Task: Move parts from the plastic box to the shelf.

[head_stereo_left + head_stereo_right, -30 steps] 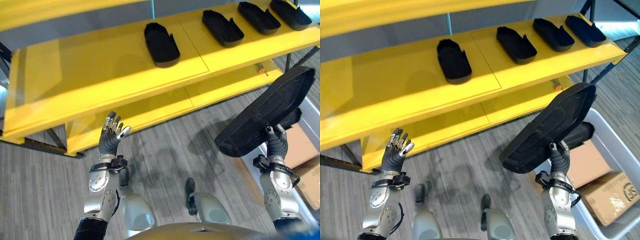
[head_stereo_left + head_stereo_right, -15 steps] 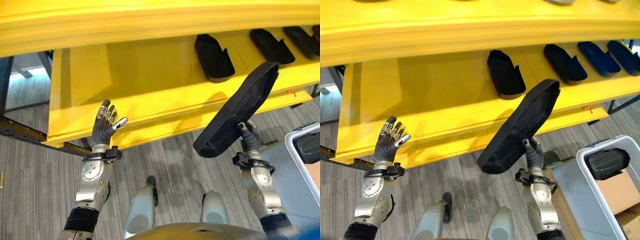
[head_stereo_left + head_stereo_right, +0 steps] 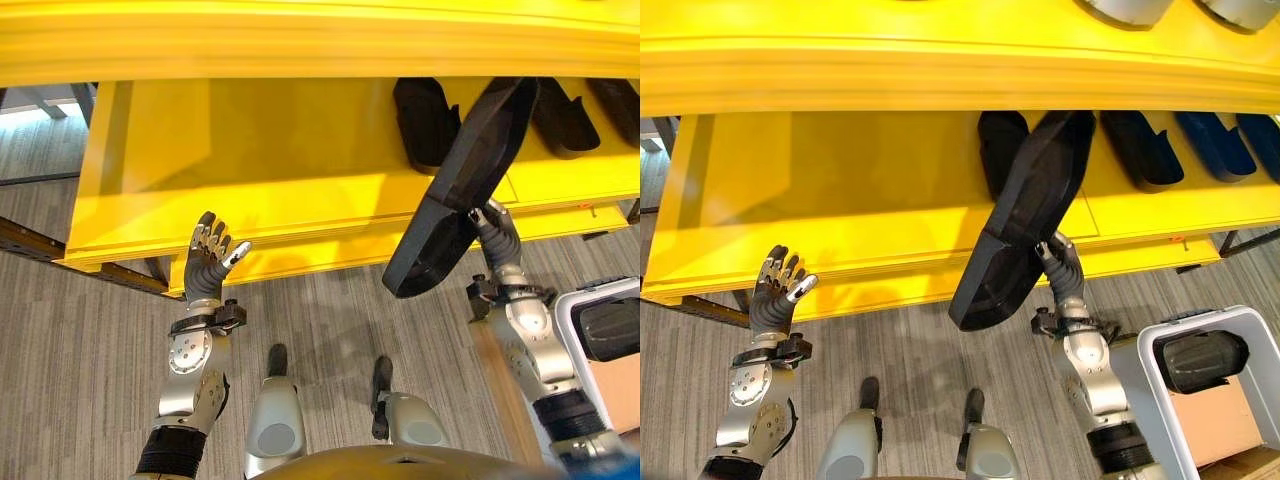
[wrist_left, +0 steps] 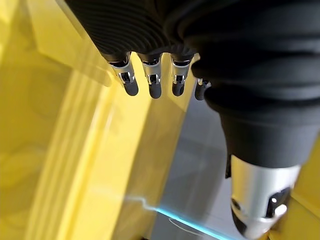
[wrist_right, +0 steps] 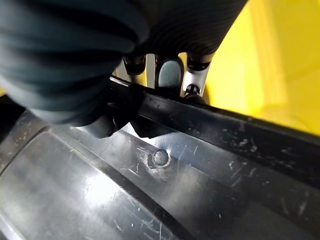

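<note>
The right robot hand (image 3: 1063, 268) pinches the rim of a long black part (image 3: 1025, 215), fingers on one side of the edge and thumb on the other, as its wrist view shows. The part stands steeply tilted, its upper end already between the two yellow boards of the shelf (image 3: 840, 200) and its lower end hanging out past the shelf's front edge. The left robot hand (image 3: 778, 290) is raised with fingers spread and empty, in front of the shelf's front edge near its left end.

To finish this step well, the part probably needs tipping flat before release, so it lands on the bare yellow board to the left of the nearest stored part (image 3: 1000, 140) rather than on top of it. The upper end looks close to the board above, so pushing in should be slow and low. Letting go while it is this steep would likely let it slide off the front edge.

Whether the carried part touches the stored part behind it cannot be told; it covers much of that part. The three further black parts (image 3: 1145, 145) on the shelf are partly cut off. The plastic box (image 3: 1160, 345), on the floor below the shelf's right end, holds another dark part (image 3: 1200, 360), and its near side runs out of the picture.
</note>
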